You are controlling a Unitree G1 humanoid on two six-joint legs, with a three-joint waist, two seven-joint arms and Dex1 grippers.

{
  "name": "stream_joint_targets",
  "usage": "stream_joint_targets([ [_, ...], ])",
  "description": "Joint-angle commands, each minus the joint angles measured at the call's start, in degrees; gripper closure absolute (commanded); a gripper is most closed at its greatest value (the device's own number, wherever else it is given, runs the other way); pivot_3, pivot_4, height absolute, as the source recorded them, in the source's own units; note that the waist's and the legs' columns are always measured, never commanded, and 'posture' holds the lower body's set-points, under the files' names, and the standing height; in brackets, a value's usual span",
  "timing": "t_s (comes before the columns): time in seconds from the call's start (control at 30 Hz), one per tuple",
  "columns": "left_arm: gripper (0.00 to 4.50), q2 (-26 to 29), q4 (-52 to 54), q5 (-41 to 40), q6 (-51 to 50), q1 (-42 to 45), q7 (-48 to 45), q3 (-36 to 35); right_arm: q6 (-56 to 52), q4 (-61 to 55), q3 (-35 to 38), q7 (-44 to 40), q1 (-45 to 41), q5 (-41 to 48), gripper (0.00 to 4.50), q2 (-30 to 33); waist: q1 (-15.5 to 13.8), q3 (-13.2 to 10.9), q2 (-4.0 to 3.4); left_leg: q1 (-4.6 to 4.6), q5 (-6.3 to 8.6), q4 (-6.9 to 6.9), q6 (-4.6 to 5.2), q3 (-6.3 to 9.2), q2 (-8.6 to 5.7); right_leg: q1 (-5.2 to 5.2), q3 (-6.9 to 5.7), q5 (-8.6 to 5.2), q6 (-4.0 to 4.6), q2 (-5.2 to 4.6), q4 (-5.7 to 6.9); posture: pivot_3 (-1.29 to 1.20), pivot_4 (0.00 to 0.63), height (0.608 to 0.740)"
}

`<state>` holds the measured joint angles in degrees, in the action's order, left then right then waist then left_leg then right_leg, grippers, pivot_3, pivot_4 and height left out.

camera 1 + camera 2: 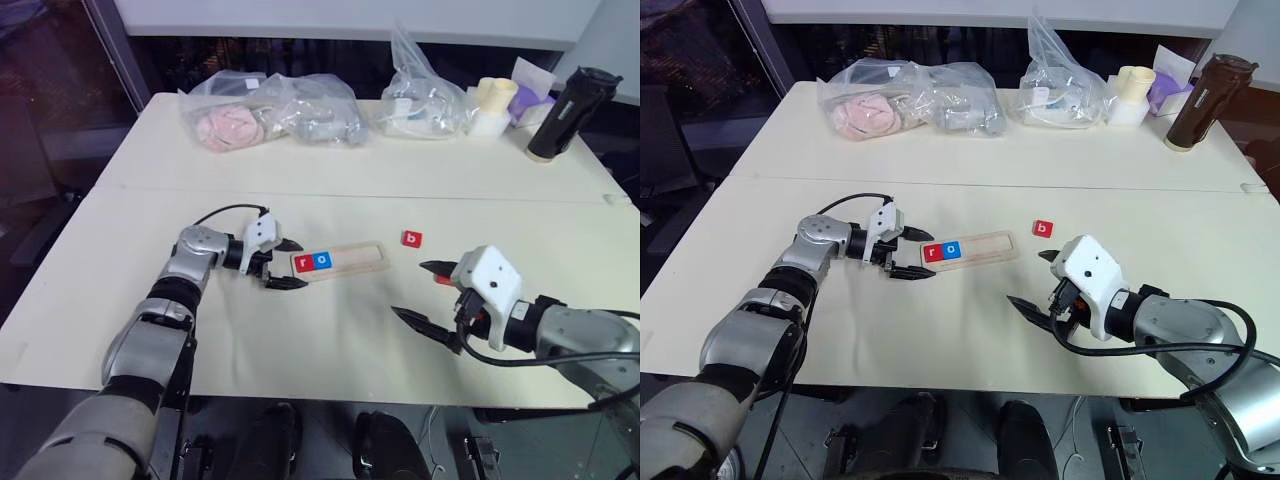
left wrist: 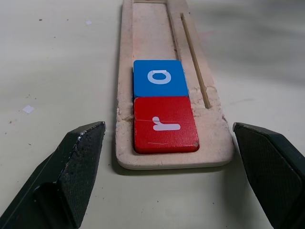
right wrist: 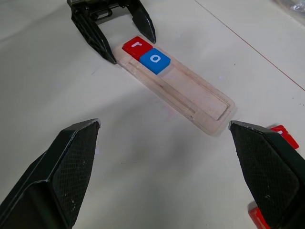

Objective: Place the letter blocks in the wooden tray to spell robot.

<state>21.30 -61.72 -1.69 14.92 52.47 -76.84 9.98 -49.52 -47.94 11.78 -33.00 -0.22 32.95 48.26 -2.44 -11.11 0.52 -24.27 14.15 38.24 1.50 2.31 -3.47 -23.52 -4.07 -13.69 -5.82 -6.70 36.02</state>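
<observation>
Looking at the big cream table first: bagged stuff and a dark bottle sit along the far edge, well away from the action. The tray lies near the middle, with a red r and a blue o already seated at its left end, touching each other, so three slots are still bare. Left gripper sits right at that end of the tray, fingers spread wide to either side of it, holding nothing. Right gripper hovers nearer the front edge, also spread and empty. The red b lies flat on the table just past the tray's right end, and more red peeks out by the right fingers, can't read what it is. These tiles look light, stiff and pretty slick, so I'd pinch the b across two opposite side edges, low down, otherwise it'll probably skate away.
</observation>
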Motion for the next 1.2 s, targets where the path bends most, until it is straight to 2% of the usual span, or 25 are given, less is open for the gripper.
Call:
stream_joint_targets([
  [0.03, 0.00, -0.63, 0.83, 2.63, 0.37, -1.72, 1.64, 1.47, 1.53, -1.01, 0.23, 0.57, -0.43, -0.61, 0.03, -0.33, -0.02, 0.01, 0.00, 0.02, 0.00, 0.00, 0.00, 0.00, 0.00, 0.02, 0.00, 0.01, 0.01, -0.02, 0.00, 0.00, 0.150, 0.740],
  [0.8, 0.00, -0.80, 9.55, 2.76, -2.20, -8.40, 2.06, 2.83, 1.85, -0.92, -1.32, 1.52, -1.03, -1.30, 0.03, -0.97, -0.05, 0.23, -0.03, 0.12, 0.00, 0.00, 0.00, -0.02, -0.01, 0.13, 0.02, 0.02, 0.00, -0.05, -0.07, 0.00, 0.150, 0.740],
  [0.83, 0.42, -0.75, 9.72, 2.75, -2.48, -8.53, 1.94, 2.87, 1.82, -0.88, -1.41, 1.56, -1.14, -1.34, 0.00, -0.96, -0.05, 0.23, -0.04, 0.12, 0.00, 0.00, 0.00, -0.02, -0.01, 0.13, 0.02, 0.02, 0.00, -0.05, -0.08, 0.00, 0.150, 0.740],
  [0.93, 0.42, -0.62, 10.45, 2.72, -3.18, -9.03, 1.39, 2.97, 1.76, -0.89, -1.45, 1.61, -1.26, -1.31, 0.00, -0.99, -0.04, 0.25, -0.04, 0.13, 0.00, 0.00, 0.00, -0.02, -0.01, 0.14, 0.02, 0.02, 0.00, -0.05, -0.08, 0.00, 0.150, 0.740],
  [0.97, 0.89, -0.59, 10.56, 2.73, -3.24, -9.14, 1.39, 2.96, 1.74, -0.86, -1.50, 1.65, -1.34, -1.31, 0.00, -1.02, -0.01, 0.25, -0.04, 0.14, 0.00, 0.00, 0.00, -0.02, -0.01, 0.15, 0.02, 0.02, 0.00, -0.05, -0.08, 0.00, 0.150, 0.740],
  [1.03, 1.29, -0.58, 10.60, 2.72, -3.47, -9.21, 1.39, 2.90, 1.70, -0.86, -1.56, 1.69, -1.39, -1.31, 0.00, -1.02, 0.00, 0.27, -0.05, 0.16, 0.00, 0.00, 0.00, -0.02, -0.01, 0.16, 0.02, 0.02, 0.00, -0.05, -0.08, 0.00, 0.150, 0.740],
  [1.2, 1.34, -0.50, 11.10, 2.66, -3.69, -9.56, 1.36, 2.85, 1.62, -1.08, -1.48, 1.84, -1.32, -1.09, 0.00, -1.08, 0.00, 0.27, -0.05, 0.16, 0.00, -0.01, 0.00, -0.02, -0.01, 0.15, 0.03, 0.02, 0.00, -0.05, -0.08, 0.00, 0.150, 0.740],
])
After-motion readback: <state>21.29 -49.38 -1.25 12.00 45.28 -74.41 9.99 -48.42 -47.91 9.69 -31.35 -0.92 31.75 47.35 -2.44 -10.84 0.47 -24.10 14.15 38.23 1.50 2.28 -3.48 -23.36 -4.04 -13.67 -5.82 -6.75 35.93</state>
